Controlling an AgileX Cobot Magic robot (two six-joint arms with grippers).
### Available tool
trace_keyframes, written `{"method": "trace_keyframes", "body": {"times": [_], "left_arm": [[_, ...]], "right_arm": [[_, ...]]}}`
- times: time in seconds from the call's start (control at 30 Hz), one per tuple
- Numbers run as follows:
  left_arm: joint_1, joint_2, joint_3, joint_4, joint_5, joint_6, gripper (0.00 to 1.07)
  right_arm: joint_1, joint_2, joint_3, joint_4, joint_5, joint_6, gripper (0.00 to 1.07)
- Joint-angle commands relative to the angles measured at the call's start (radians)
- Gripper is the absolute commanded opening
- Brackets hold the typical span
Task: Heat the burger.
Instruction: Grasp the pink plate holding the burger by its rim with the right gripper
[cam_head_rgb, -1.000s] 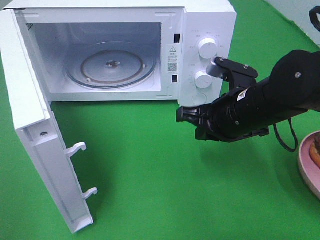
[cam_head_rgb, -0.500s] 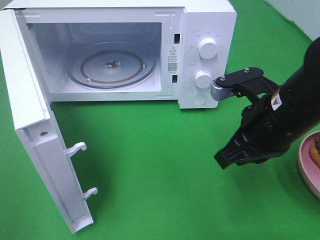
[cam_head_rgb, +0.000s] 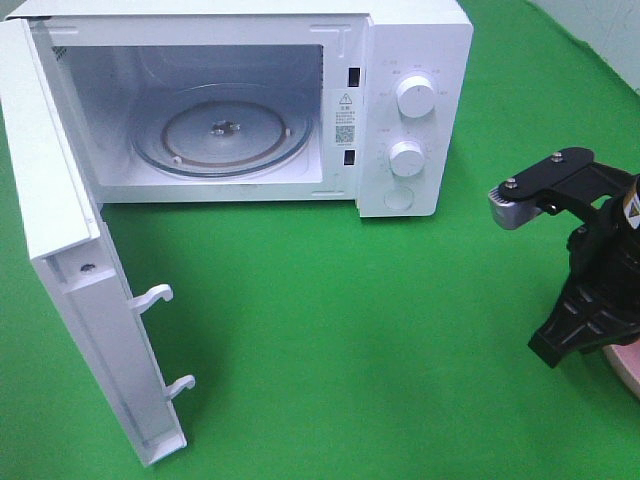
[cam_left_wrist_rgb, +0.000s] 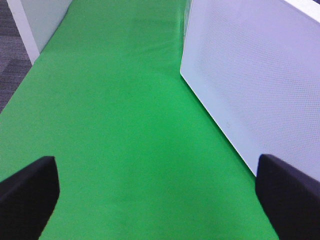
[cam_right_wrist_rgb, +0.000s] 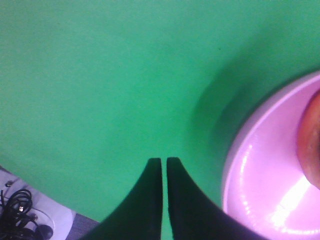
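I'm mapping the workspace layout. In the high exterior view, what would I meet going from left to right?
open microwave door → glass turntable → control panel → right hand → pink plate at the right edge

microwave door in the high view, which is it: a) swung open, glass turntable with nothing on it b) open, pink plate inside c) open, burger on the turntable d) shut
A: the microwave door stands swung out at the left of the high view, and the glass turntable inside carries nothing.
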Motion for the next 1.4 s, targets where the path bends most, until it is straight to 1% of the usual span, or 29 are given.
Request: {"method": "trace_keyframes", "body": {"times": [0.03,0.2,0.23,0.27,0.3,0.33,0.37,0.4,0.43,0.47,0.5,0.53,0.57,0.6,0.63,0.67,0.7,0.73,0.93,1.03,1.13,1.27,1.4], "left_arm": [[0.003,-0.004,0.003,-0.001,-0.010,0.003,1.00],[0.003,-0.004,0.003,-0.001,-0.010,0.003,1.00],[0.003,-0.004,0.003,-0.001,-0.010,0.003,1.00],[0.003,-0.004,0.003,-0.001,-0.010,0.003,1.00],[0.003,-0.004,0.003,-0.001,-0.010,0.003,1.00],[0.003,-0.004,0.003,-0.001,-0.010,0.003,1.00],[0.003,-0.004,0.003,-0.001,-0.010,0.003,1.00],[0.003,-0.004,0.003,-0.001,-0.010,0.004,1.00],[0.003,-0.004,0.003,-0.001,-0.010,0.004,1.00],[0.003,-0.004,0.003,-0.001,-0.010,0.004,1.00],[0.003,-0.004,0.003,-0.001,-0.010,0.004,1.00],[0.003,-0.004,0.003,-0.001,-0.010,0.004,1.00],[0.003,-0.004,0.003,-0.001,-0.010,0.004,1.00],[0.003,-0.004,0.003,-0.001,-0.010,0.004,1.00],[0.003,-0.004,0.003,-0.001,-0.010,0.004,1.00],[0.003,-0.004,0.003,-0.001,-0.010,0.004,1.00],[0.003,-0.004,0.003,-0.001,-0.010,0.004,1.00],[0.003,-0.004,0.003,-0.001,-0.010,0.004,1.00],[0.003,-0.004,0.003,-0.001,-0.010,0.004,1.00],[0.003,-0.004,0.003,-0.001,-0.010,0.004,1.00],[0.003,-0.004,0.003,-0.001,-0.010,0.004,1.00],[0.003,-0.004,0.003,-0.001,-0.010,0.004,1.00],[0.003,-0.004,0.003,-0.001,-0.010,0.004,1.00]], "right_arm": [[-0.044,-0.016,0.019,-0.045,0.022,-0.014,0.06],[-0.088,-0.027,0.035,-0.068,0.024,-0.014,0.07],[-0.114,-0.029,0.046,-0.068,0.021,-0.014,0.07],[-0.114,-0.029,0.046,-0.068,0.021,-0.014,0.07],[-0.134,-0.029,0.060,-0.067,0.014,-0.014,0.09],[-0.134,-0.029,0.060,-0.067,0.014,-0.014,0.09],[-0.142,-0.029,0.073,-0.070,0.003,-0.014,0.14],[-0.145,-0.031,0.087,-0.070,-0.019,-0.014,0.27],[-0.145,-0.031,0.087,-0.070,-0.019,-0.014,0.27],[-0.145,-0.031,0.093,-0.070,-0.029,-0.014,0.36],[-0.145,-0.031,0.093,-0.070,-0.029,-0.014,0.36],[-0.145,-0.031,0.095,-0.070,-0.046,-0.013,0.55],[-0.145,-0.031,0.095,-0.070,-0.046,-0.013,0.55],[-0.145,-0.031,0.095,-0.071,-0.070,-0.010,0.78],[-0.145,-0.031,0.095,-0.071,-0.070,-0.010,0.78],[-0.145,-0.031,0.095,-0.071,-0.090,-0.006,0.94],[-0.145,-0.031,0.095,-0.071,-0.090,-0.006,0.94],[-0.145,-0.031,0.095,-0.071,-0.097,-0.009,1.01],[-0.149,-0.027,0.121,-0.071,-0.116,-0.009,0.98],[-0.194,-0.027,0.169,-0.067,-0.159,-0.010,0.96],[-0.206,-0.027,0.179,-0.067,-0.172,-0.010,0.96],[-0.253,-0.024,0.199,-0.067,-0.245,-0.010,0.94],[-0.279,-0.008,0.199,-0.067,-0.264,-0.010,0.93]]}}
